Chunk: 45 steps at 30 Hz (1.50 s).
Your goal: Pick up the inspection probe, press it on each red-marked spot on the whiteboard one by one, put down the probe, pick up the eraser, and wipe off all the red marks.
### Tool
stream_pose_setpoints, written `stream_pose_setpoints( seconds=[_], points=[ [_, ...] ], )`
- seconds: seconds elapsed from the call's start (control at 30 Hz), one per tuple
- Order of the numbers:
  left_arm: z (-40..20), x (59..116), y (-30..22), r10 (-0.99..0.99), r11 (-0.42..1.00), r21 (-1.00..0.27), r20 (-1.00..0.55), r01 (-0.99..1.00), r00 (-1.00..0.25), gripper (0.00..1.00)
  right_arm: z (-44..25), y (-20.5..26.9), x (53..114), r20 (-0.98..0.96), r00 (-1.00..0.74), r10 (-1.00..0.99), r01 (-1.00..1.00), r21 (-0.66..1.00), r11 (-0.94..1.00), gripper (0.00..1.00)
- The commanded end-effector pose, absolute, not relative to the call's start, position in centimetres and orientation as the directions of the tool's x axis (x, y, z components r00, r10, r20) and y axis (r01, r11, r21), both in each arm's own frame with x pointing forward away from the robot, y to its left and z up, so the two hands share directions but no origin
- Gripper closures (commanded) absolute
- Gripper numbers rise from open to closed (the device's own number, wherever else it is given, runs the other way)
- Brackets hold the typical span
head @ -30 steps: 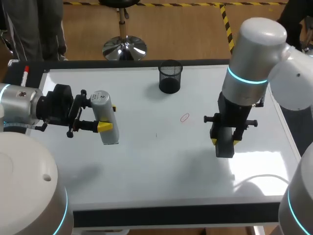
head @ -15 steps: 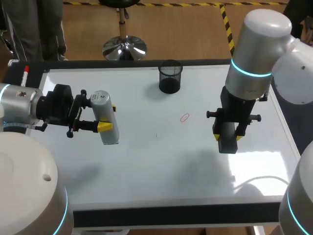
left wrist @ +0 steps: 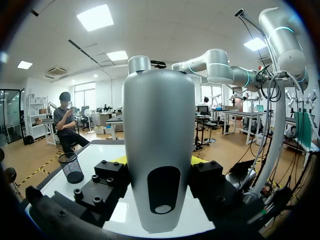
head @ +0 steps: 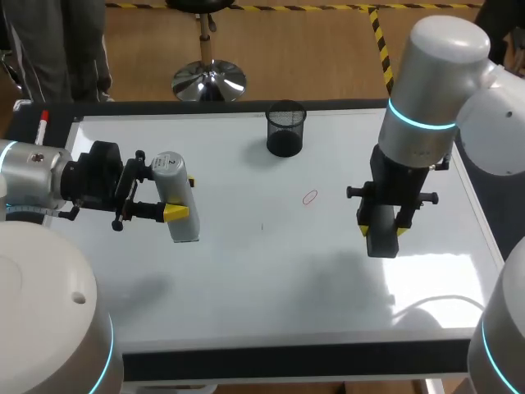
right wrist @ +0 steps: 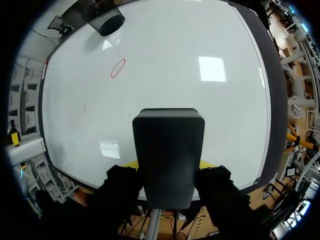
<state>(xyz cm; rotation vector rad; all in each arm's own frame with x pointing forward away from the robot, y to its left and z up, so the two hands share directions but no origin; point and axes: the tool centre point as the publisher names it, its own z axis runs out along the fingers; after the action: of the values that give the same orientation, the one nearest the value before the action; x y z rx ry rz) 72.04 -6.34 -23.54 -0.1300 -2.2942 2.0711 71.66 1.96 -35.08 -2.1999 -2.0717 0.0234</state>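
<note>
- The left claw (head: 182, 199) is closed on the silver-grey, bottle-shaped inspection probe (head: 177, 193), one finger on each side. It holds the probe near the left edge of the white whiteboard (head: 246, 279) that covers the worktop.
- In the left wrist view the probe's long axis looks roughly upright. Its lower end is well clear of the board.
- The right claw (head: 379, 235) points down at the board toward the right edge. It is clamped on the dark grey block eraser (right wrist: 169, 155), with a yellow tip showing at either flank.
- One small red oval mark (head: 309, 197) shows on the board, about midway between the two claws. A black mesh cup (head: 285, 129) stands beyond it by the far edge.
- From the eraser the mark lies toward the left edge and somewhat toward the far edge. It is apart from the eraser but nearer to it than to the probe.
- With both tools in hand, the step could be either a press or a wipe. The right arm has the shorter path, so a wipe would probably carry the eraser diagonally toward the far left and down flat.
</note>
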Motion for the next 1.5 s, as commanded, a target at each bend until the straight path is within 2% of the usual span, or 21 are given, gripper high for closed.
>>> stream_pose_setpoints(
  seconds=[0.03,0.53,1.5],
  points=[
    [-23.5,72.0,-6.3,0.095,0.099,-0.995,-0.023,0.032,-0.995,1.00,-34.9,1.8,71.6,0.073,0.062,0.995,0.994,-0.096,-0.055,1.00],
    [-23.7,73.4,-7.6,0.111,0.069,-0.996,-0.044,0.052,-0.993,1.00,-34.9,1.8,71.6,0.073,0.062,0.995,0.994,-0.096,-0.055,1.00],
    [-24.2,78.5,-13.9,0.152,0.079,-0.996,-0.021,0.033,-0.988,1.00,-34.9,1.8,71.6,0.073,0.062,0.995,0.994,-0.096,-0.055,1.00]
  ],
)
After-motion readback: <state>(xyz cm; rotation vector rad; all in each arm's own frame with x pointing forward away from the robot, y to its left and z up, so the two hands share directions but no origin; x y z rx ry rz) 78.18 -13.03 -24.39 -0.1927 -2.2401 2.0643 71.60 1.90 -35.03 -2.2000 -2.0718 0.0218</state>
